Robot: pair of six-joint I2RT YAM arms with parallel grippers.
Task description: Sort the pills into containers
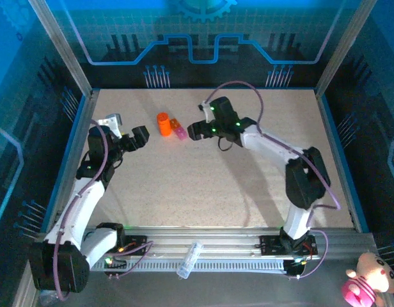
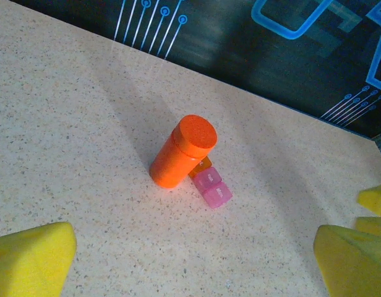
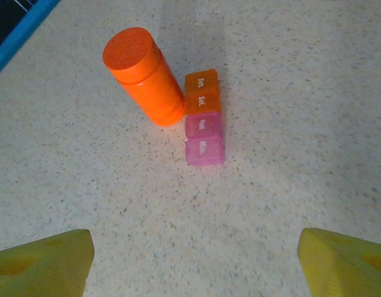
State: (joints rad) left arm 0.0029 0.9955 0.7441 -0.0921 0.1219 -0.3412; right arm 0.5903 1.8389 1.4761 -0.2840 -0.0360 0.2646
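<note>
Containers (image 3: 203, 120), a short strip of tiny orange and pink square plastic compartments, lie touching the tall orange cylindrical capped bottle (image 3: 144, 77). Right gripper (image 3: 195, 244) faces that bottle, released and empty, probably lining up a reach. Left gripper (image 2: 195, 235) waits nearby, spread slightly wider.

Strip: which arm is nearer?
Right. The right arm ends just right of the strip; left arm ends farther off to its left, beyond the bottle.

L arm (image 1: 72, 208), R arm (image 1: 274, 144): white links, black joints, purple cables, yellow jaws.
</note>
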